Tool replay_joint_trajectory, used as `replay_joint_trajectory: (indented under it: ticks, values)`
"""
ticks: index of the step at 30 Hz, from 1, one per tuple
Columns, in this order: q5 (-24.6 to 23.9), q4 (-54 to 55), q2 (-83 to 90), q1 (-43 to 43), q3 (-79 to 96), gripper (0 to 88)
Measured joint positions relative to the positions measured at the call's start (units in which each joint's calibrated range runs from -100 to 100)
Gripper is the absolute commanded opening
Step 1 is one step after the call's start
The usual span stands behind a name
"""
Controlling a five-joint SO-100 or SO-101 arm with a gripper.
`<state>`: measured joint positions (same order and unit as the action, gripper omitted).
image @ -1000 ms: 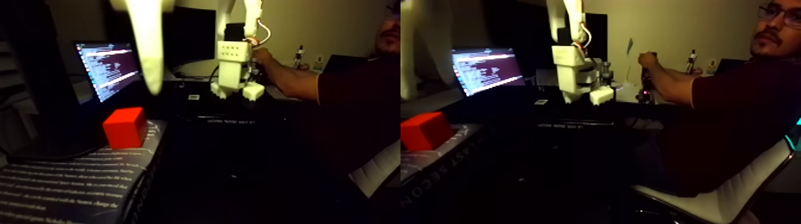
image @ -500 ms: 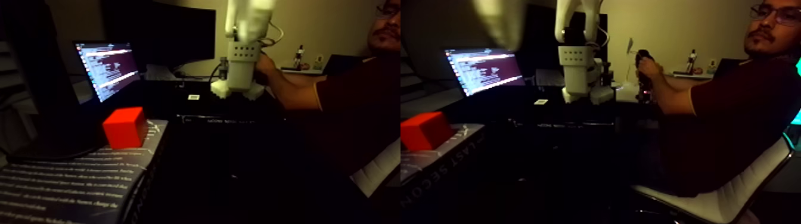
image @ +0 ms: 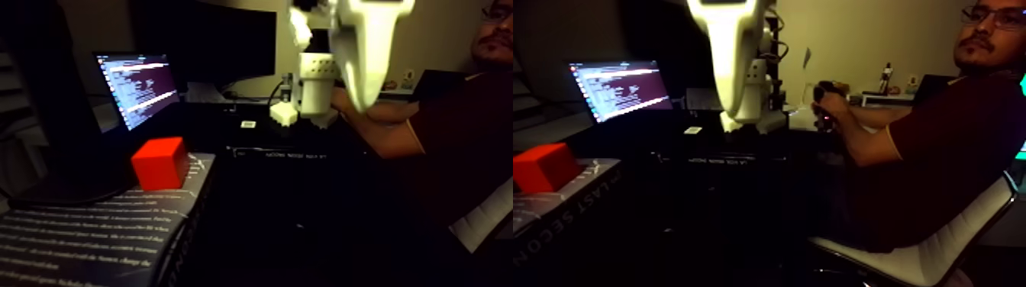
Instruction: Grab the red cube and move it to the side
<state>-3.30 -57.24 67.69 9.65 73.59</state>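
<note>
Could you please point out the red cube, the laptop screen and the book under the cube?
red cube (image: 159,163): fixed view, left half, front face.
laptop screen (image: 137,85): fixed view, left half, lit centre.
book (image: 91,233): fixed view, left half, printed cover.

Smooth matt red cube (image: 159,162) on glossy printed book cover (image: 91,233); white plastic tool (image: 365,53).

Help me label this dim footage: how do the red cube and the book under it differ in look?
The red cube is bright, plain and unmarked; the book is dark with lines of pale print. The cube is a compact block; the book lies flat and broad. The cube sits on the book's far corner. Both are sharp-edged.
</note>
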Motion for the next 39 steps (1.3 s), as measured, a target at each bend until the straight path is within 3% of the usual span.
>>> replay_joint_trajectory:
  ticks: [15, 39]
  values:
    - [0.0, 1.6, 21.3, -5.2, 20.7, 0.7]
    - [0.0, -6.2, 31.6, -8.9, 22.5, 0.7]
